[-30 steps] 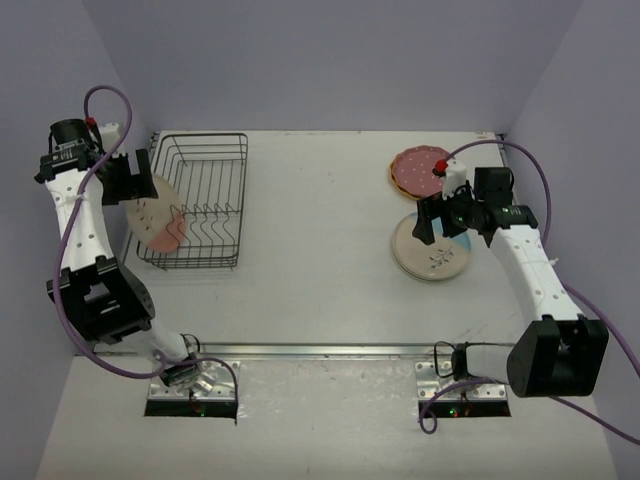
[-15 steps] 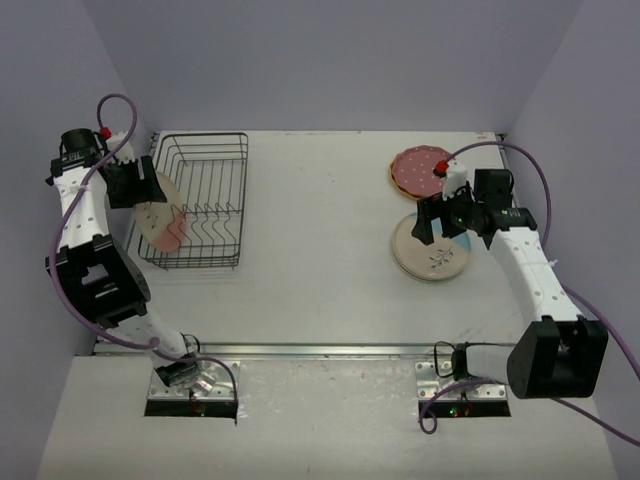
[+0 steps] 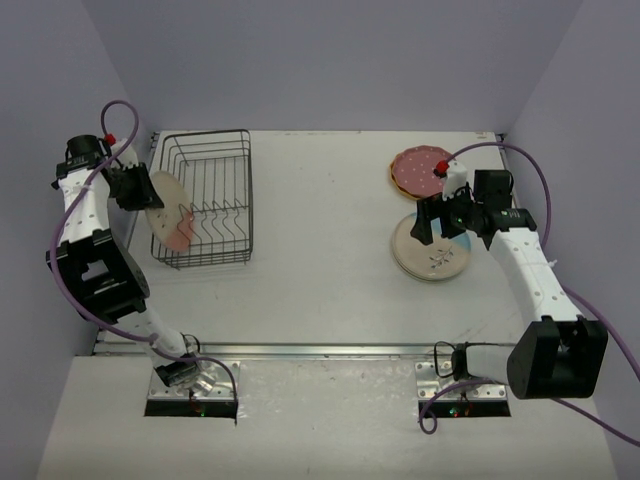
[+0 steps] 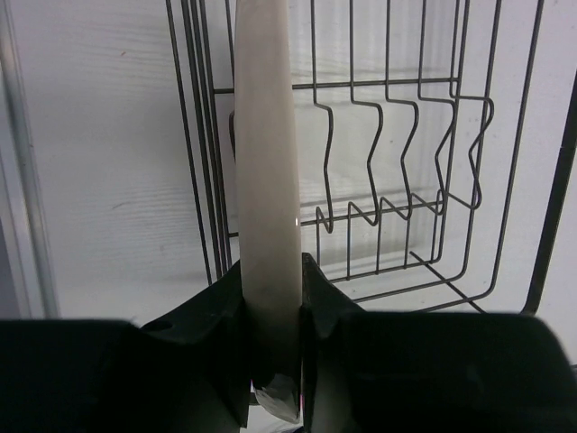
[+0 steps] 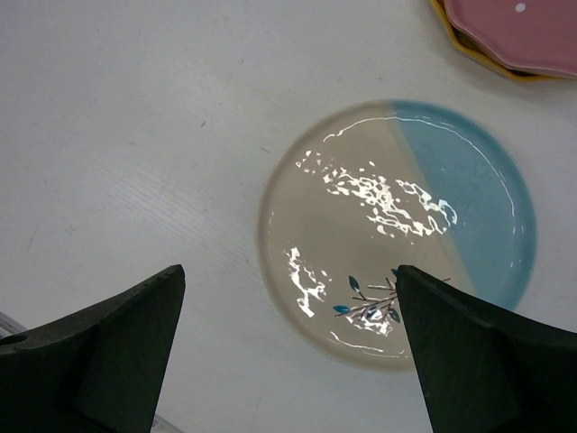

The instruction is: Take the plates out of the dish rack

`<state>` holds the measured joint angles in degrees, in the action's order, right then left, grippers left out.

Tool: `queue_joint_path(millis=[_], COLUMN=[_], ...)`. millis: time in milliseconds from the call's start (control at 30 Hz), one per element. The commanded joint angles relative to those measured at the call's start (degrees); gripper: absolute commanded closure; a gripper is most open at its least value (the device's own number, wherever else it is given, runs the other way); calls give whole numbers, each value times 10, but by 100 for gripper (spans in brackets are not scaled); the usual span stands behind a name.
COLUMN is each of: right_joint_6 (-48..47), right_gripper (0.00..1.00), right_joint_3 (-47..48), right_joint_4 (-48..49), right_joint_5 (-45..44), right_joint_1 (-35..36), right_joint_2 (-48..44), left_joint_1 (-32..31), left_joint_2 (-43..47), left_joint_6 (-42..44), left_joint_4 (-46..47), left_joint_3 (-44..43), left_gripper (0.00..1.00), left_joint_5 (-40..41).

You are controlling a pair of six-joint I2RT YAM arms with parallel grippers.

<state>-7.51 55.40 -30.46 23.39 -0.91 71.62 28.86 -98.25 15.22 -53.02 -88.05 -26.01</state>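
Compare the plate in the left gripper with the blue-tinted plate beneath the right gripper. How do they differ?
Pose: the pink-tinted plate stands on edge at the dish rack; the blue-tinted plate lies flat.
Grip: the left gripper is shut on the pink-tinted plate's rim; the open right gripper hovers above the blue-tinted plate, not touching it.
Colour: one is part pink, the other part blue.
Both are round and partly cream.

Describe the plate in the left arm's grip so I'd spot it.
Look at the dark wire dish rack, far left. At its left side the left gripper pinches one plate. Cream tinted pink, it alone is tipped up on edge; the other plates lie flat.
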Motion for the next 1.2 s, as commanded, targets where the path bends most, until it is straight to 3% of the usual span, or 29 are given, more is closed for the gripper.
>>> queue_joint_path(millis=[0,100,400,533,667,800,867,1000,1167], right_joint_6=[11,16,31,42,66,156,202,264,283], right_gripper=[1,1,1,1,1,1,1,1,1], right_joint_3=[1,1,9,10,16,13,3,-2,17], right_joint_4=[17,12,8,13,20,69,126,212,225], right_joint_5=[19,23,35,67,171,324,377,382,374], right_joint_1=[5,6,6,6,6,8,32,91,157], right_joint_2=[-20,-23,-36,-47,-51,-59,-66,-68,-32], left_joint_1=[-3,-3,-4,-5,-30,-163,-223,-330,-399], left_joint_2=[24,30,23,35,74,158,192,216,213], left_joint_6=[-10,3,58,110,184,211,185,103,33], left_joint_4=[16,-8,-90,-151,-211,-197,-154,-56,19], left_joint_3=[-16,-70,-288,-354,-307,-147,-77,16,67], left_gripper=[93,100,100,100,100,100,100,100,100], left_joint_5=[-36,-37,-45,-171,-310,-378,-406,-463,-483])
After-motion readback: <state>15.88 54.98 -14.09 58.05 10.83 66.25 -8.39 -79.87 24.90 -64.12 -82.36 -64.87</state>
